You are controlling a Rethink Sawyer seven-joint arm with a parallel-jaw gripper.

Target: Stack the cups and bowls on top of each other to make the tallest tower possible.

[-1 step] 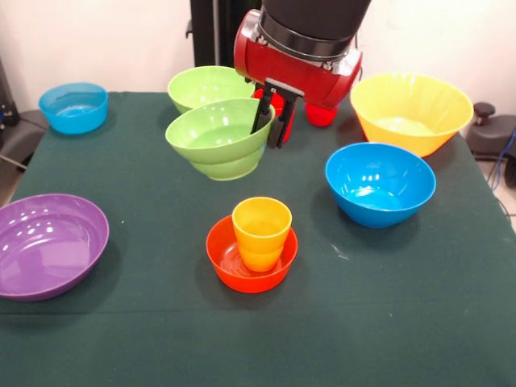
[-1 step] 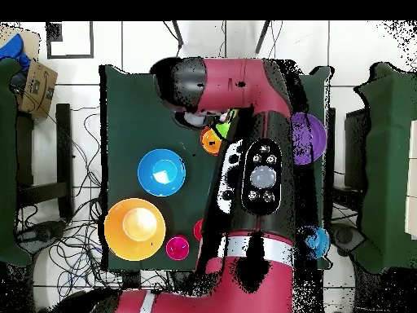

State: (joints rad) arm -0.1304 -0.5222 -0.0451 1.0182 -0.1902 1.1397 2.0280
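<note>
From the front, the gripper (image 1: 272,121) hangs over the far middle of the green table (image 1: 161,339) and its two black fingers pinch the rim of a green bowl (image 1: 216,139), one finger inside and one outside. That bowl is tipped, with its open side leaning toward the left. A second green bowl (image 1: 203,85) sits just behind it. Near the front middle, a yellow-orange cup (image 1: 262,228) stands upright inside a small orange bowl (image 1: 250,260); this is the short tower so far. A blue bowl (image 1: 380,183) sits to the right of it, and a big yellow bowl (image 1: 411,110) is behind that one. A wide purple bowl (image 1: 50,242) rests at the left edge, and a small blue bowl (image 1: 74,106) is at the far left corner. Something red (image 1: 321,115) peeks out behind the arm, but I cannot tell what it is. From above, the red arm (image 2: 256,175) covers much of the table. The blue bowl (image 2: 161,172) and the big yellow bowl (image 2: 134,228) show on the left, with a pink cup (image 2: 177,247) beside the yellow one. The purple bowl (image 2: 312,137) peeks out on the right.
</note>
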